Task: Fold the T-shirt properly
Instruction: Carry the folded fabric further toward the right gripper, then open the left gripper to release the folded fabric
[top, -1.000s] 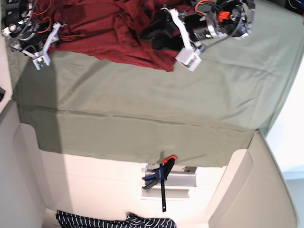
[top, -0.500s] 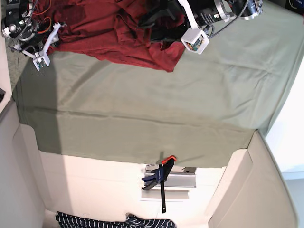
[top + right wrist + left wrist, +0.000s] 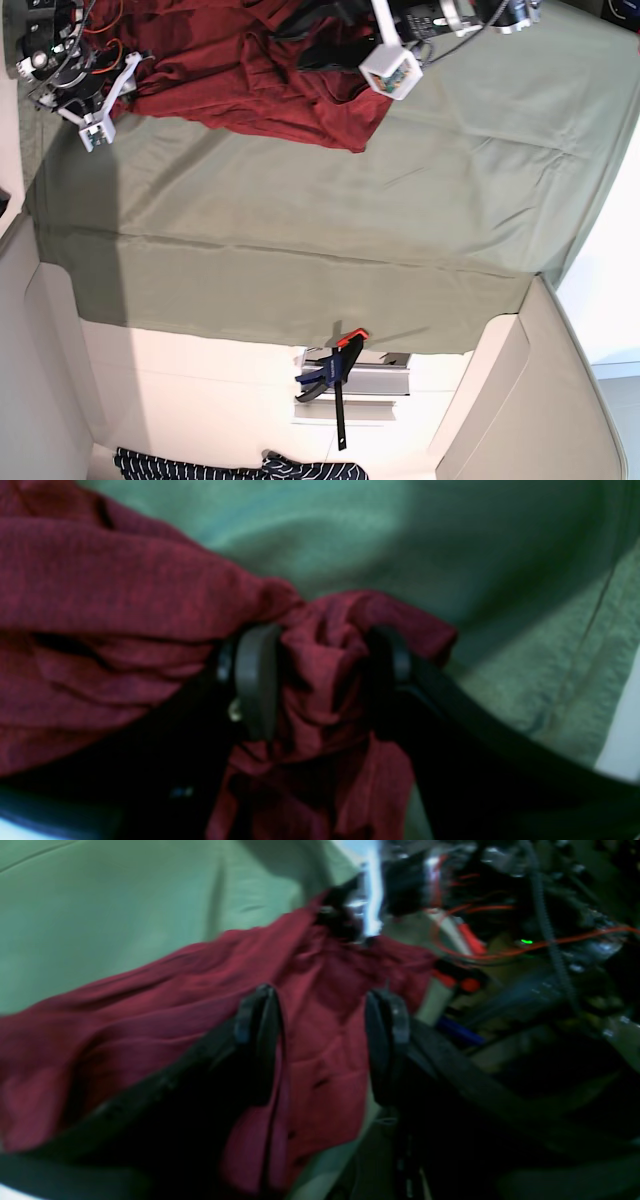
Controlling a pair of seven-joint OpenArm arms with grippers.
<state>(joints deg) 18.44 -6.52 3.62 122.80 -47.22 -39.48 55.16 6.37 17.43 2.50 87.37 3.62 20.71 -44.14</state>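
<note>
T-shirt lies crumpled along the worktop's top edge in the base view. It looks soft, limp and light, best taken by the hem or shoulders. Right gripper pinches a wad of it; left gripper hangs spread wide just over the cloth.

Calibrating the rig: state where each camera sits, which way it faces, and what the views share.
Base: overhead, looking down on the green cloth with the red T-shirt at the picture's top edge; the left arm and right arm both show.
Left wrist: behind the left end effector, looking past its parted jaws at the T-shirt.
Right wrist: behind the right end effector, close on T-shirt fabric bunched between its jaws.
Shared: all three views see the T-shirt and the green cloth.
</note>
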